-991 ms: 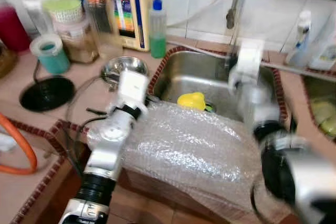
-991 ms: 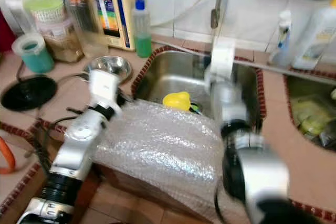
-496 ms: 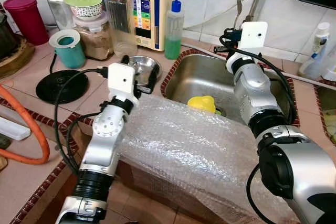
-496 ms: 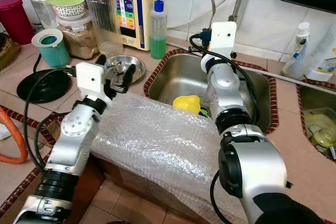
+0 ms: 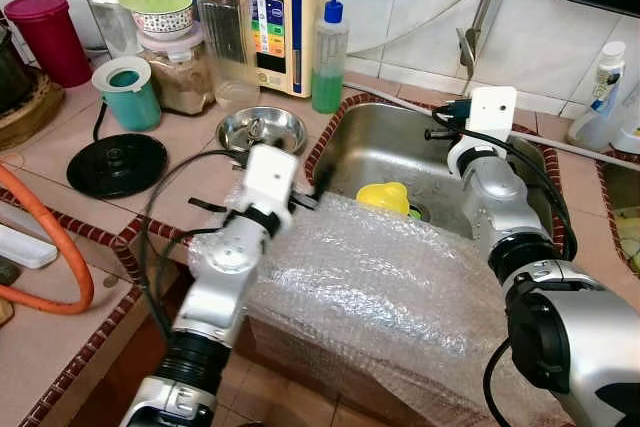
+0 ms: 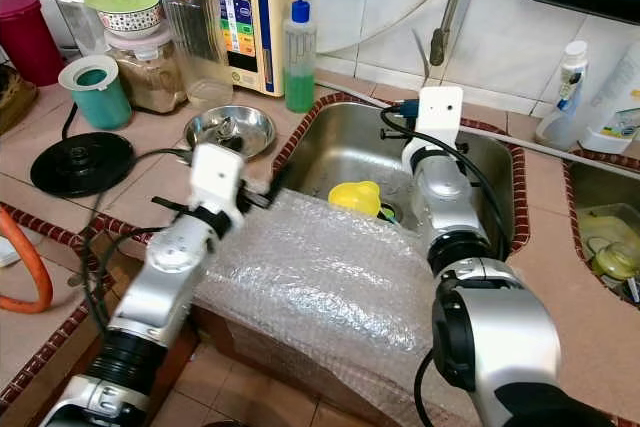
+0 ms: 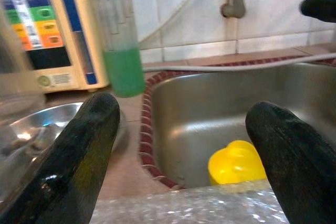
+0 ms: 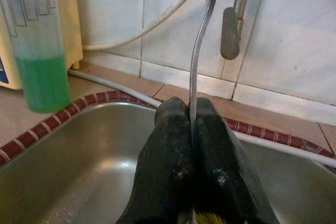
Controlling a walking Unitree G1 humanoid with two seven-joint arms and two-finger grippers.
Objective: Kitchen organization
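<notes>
One utensil (image 6: 420,55) is lifted above the sink (image 6: 330,142), but the steel bowl (image 6: 228,130) waits on the surface. Left wrist view: left tool (image 7: 181,145) gapes empty. Right wrist view: right tool (image 8: 191,145) pinches the utensil's handle; much, I judge, remains.

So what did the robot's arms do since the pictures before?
The left end effector, open, swung from over the steel bowl toward the sink. The right end effector stayed at about the same height, still pinching the metal utensil. The yellow thing and the bubble wrap stayed put.
</notes>
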